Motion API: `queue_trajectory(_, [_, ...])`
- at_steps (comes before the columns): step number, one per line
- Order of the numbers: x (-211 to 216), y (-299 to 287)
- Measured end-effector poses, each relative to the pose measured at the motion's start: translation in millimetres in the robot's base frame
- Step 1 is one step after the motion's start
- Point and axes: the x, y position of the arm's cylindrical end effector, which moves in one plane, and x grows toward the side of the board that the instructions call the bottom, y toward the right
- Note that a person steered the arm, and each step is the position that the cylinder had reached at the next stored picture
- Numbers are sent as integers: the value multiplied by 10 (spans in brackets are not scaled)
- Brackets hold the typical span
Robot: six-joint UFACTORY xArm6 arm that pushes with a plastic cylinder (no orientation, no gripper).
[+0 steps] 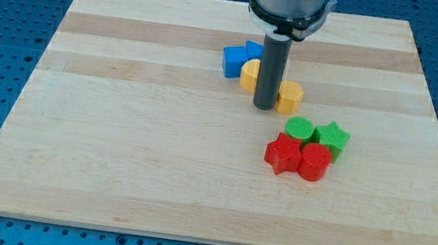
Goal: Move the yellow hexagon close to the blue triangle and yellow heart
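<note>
My tip (263,107) rests on the board between two yellow blocks. The yellow hexagon (290,97) touches the rod on its right side. The yellow heart (250,75) is just left of the rod, partly hidden behind it. A blue block (233,60) lies left of the heart, touching it. A second blue block (253,50), the blue triangle as far as I can tell, sits behind the heart, mostly in view.
A cluster lies toward the view's lower right: a green round block (298,131), a green star (333,138), a red star (283,155) and a red block (314,162). The wooden board (113,142) sits on a blue perforated table.
</note>
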Motion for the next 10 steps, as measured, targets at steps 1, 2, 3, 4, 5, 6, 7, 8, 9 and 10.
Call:
queue_trajectory(1, [25, 191])
queue_trajectory(2, [-25, 442])
queue_trajectory(3, [-115, 458])
queue_trajectory(4, [-30, 665])
queue_trajectory(5, [2, 1042])
queue_trajectory(6, [-49, 1218])
queue_trajectory(7, [-223, 1072])
queue_trajectory(8, [-349, 791])
queue_trajectory(9, [-440, 403])
queue_trajectory(10, [-448, 403])
